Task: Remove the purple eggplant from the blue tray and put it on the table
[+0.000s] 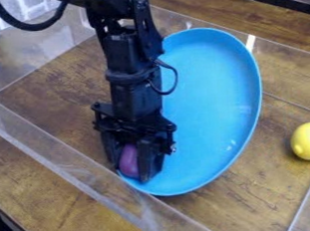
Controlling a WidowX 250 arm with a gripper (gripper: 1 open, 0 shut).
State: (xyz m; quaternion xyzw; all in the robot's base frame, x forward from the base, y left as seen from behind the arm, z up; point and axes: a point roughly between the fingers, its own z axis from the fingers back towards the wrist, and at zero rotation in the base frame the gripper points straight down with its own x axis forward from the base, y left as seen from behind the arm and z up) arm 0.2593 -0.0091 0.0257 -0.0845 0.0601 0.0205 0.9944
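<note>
The purple eggplant (pixel 127 160) shows as a small glossy purple patch between the black fingers, at the near-left edge of the blue tray (pixel 216 88). My gripper (pixel 137 165) points straight down and is shut on the eggplant, pressing at the tray's rim. The tray is tipped, its far right side lifted off the table (pixel 50 100) and its near-left edge down. Most of the eggplant is hidden by the fingers.
A yellow lemon (pixel 308 141) lies on the table to the right of the tray. Clear acrylic walls (pixel 39 134) run along the near-left side and the back. Bare wood lies left of the gripper.
</note>
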